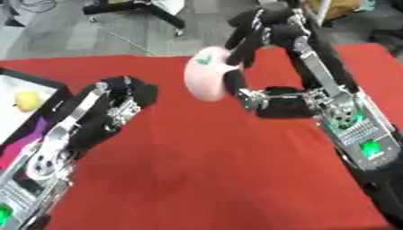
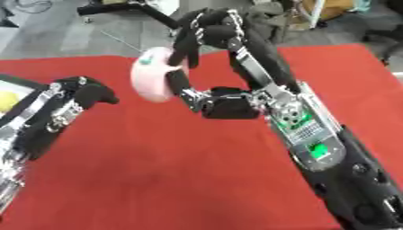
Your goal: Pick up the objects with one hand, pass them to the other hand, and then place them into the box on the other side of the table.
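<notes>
One pink object (image 1: 206,78) is grasped aloft by the right hand (image 1: 260,33); the left hand (image 1: 126,92), curled empty, must open to receive it.

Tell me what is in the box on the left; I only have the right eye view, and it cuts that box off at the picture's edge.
Observer: In the left eye view the box has a white floor with a yellow rounded object lying on it.
Operator: Anything else inside?
Observer: Not that I can see; a purple-magenta thing lies outside it, nearer the camera, partly behind the left arm; I cannot tell what it is.
Operator: The right hand holds up a pink round object here. Is the left hand over the box?
Observer: No. The left hand shows right of the box's black wall, against the red cloth.
</notes>
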